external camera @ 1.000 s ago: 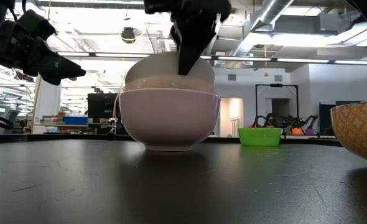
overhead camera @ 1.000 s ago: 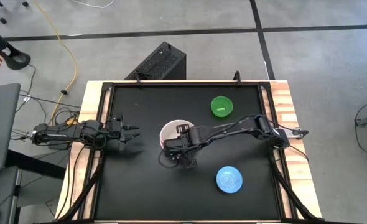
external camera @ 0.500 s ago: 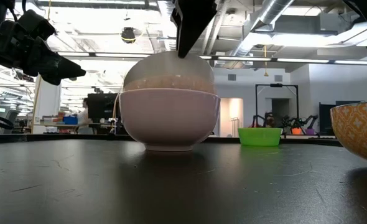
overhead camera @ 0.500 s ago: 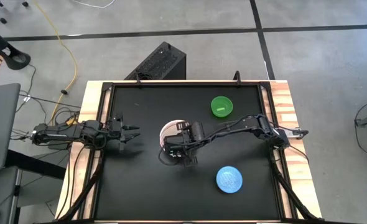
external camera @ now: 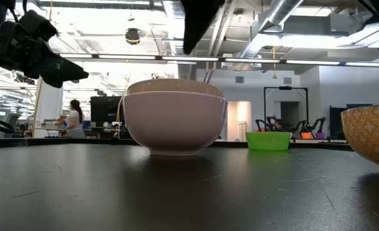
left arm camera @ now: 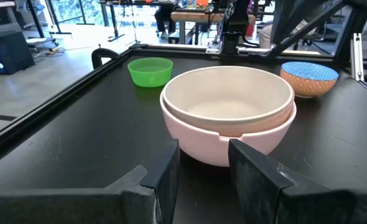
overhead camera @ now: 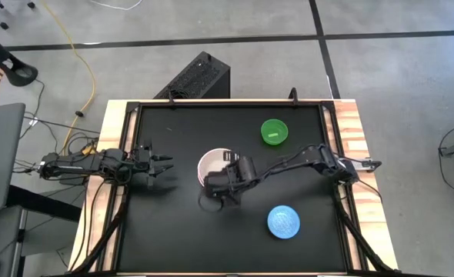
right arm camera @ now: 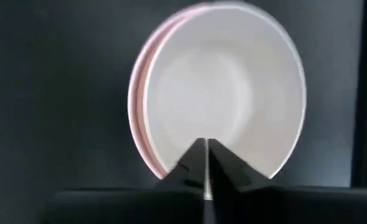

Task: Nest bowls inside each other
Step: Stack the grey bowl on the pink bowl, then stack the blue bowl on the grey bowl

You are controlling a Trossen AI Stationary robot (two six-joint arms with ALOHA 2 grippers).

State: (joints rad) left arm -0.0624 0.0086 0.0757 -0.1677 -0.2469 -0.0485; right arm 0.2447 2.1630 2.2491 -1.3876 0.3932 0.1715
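Observation:
A pale beige-grey bowl (left arm camera: 227,93) sits nested in the pink bowl (left arm camera: 221,146), which stands on its base mid-table (overhead camera: 209,164). Only the beige bowl's rim (external camera: 175,85) shows above the pink wall (external camera: 175,122). My right gripper (right arm camera: 205,149) hangs shut above the stack's near side (overhead camera: 219,188), clear of both bowls (external camera: 189,45). My left gripper (left arm camera: 202,155) waits open at the table's left (overhead camera: 164,165), pointing level at the stack. The green bowl (overhead camera: 274,131) stands at the far right. The blue bowl (overhead camera: 283,222), orange-patterned outside (external camera: 372,138), stands near right.
The black table top is bordered by a raised frame (overhead camera: 328,138). Open table surface lies between the stack and the green and blue bowls. A black box (overhead camera: 196,77) stands on the floor beyond the far edge. A person (external camera: 70,119) shows far off in the room.
My right gripper has risen from the stack and drawn slightly toward the table's near edge, leaving the beige bowl. That bowl, which bulged high above the pink rim, has dropped and now sits level inside the pink bowl.

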